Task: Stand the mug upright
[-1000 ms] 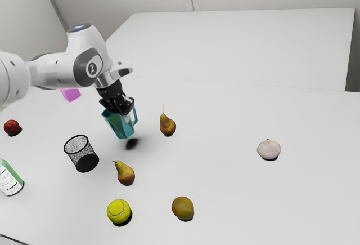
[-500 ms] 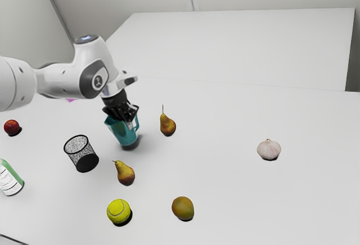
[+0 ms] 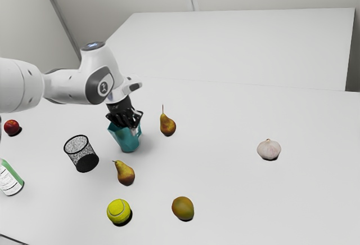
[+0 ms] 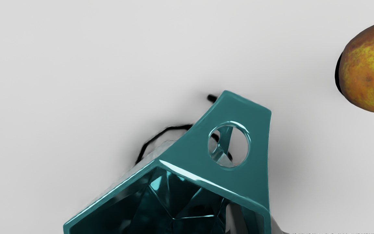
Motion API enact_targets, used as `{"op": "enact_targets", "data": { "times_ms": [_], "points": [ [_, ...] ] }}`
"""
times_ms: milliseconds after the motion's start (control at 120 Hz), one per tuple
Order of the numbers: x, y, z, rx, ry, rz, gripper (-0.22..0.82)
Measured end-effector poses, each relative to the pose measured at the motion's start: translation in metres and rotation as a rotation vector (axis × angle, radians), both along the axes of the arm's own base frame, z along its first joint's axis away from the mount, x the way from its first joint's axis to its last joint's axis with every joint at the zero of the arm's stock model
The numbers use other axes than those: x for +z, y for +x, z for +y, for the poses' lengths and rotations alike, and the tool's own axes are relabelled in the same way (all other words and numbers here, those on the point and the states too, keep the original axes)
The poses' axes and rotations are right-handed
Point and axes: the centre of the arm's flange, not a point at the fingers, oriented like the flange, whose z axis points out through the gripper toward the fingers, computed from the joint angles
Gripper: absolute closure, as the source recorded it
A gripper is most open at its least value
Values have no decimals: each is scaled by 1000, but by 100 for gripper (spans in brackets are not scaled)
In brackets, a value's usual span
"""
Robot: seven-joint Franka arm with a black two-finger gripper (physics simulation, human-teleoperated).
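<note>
"Pinching anything with the black two-finger gripper?"

"Yes; nipping the side wall of the glossy teal, faceted mug, with one grey finger down inside and the other along the outside."

"Lying over, or mouth up?"

"Mouth up and close to upright; low over the smooth white tabletop; hard to tell whether quite touching at the base; with the broad, round-holed handle toward the exterior view's right."

"Near what?"

"Between the black mesh cup, at the exterior view's left, and the long-stemmed brown-and-yellow pear, at its right; apart from both."
</note>
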Motion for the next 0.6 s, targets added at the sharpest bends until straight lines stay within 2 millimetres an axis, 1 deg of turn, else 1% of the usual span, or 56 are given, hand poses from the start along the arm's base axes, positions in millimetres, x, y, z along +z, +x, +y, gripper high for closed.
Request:
{"op": "enact_targets", "data": {
  "times_ms": [67, 142, 250, 367, 475, 600],
  "points": [
    [0, 0, -9, -12, -4, 3, 56],
    [3, -1, -11, -13, -7, 0, 40],
    [14, -1, -11, -11, -8, -16, 24],
    [32, -2, -11, -12, -10, -43, 14],
    [60, -3, -22, -32, -13, -70, 8],
    [91, -5, -35, -57, -17, -91, 5]
  ]
}}
